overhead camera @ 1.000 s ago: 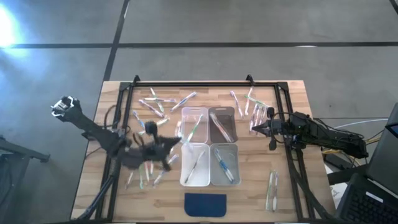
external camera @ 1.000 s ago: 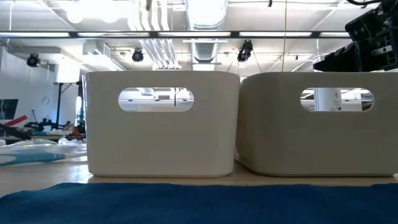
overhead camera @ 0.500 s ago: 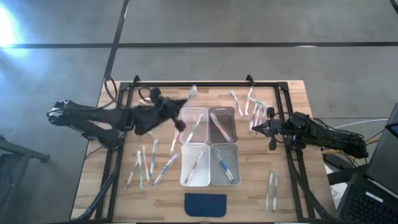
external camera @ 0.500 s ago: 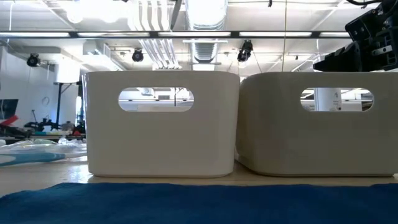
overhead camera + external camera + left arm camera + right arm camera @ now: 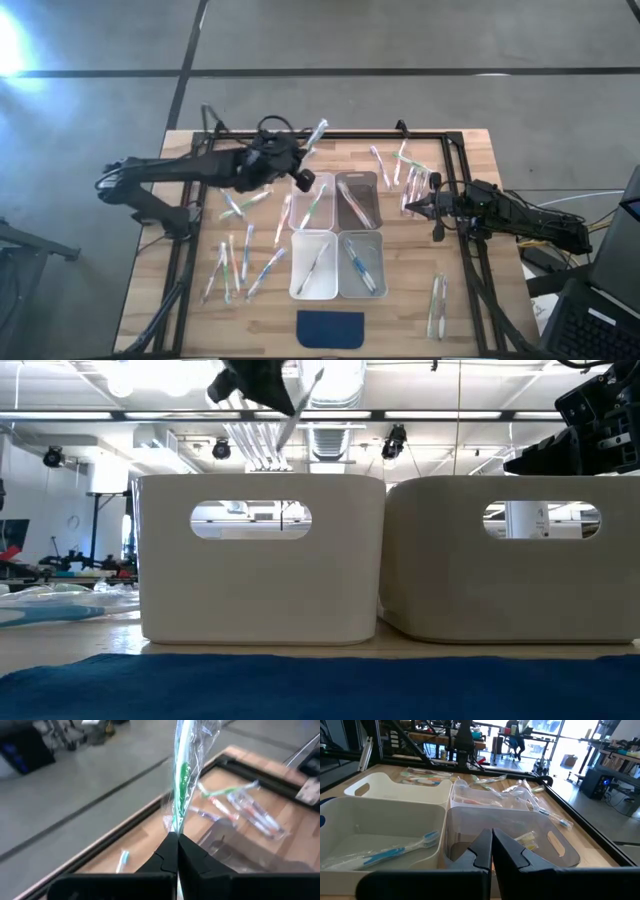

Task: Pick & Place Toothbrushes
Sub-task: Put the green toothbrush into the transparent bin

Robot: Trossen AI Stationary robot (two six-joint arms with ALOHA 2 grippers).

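Quick count: four bins [image 5: 337, 236] in a two-by-two block mid-table, one dark blue pad [image 5: 331, 328] at 6 o'clock. Loose toothbrushes [image 5: 236, 262] are too many and too small to count exactly, with two arms.

Left tool [image 5: 297, 163] pinches a toothbrush [image 5: 314, 135] above the table's [image 5: 470, 300] far edge

I see a wood-grain table [image 5: 470, 300], smooth plastic bins [image 5: 315, 265], a toothbrush [image 5: 181, 780] in glossy clear wrap, and a matt cloth pad [image 5: 331, 328].
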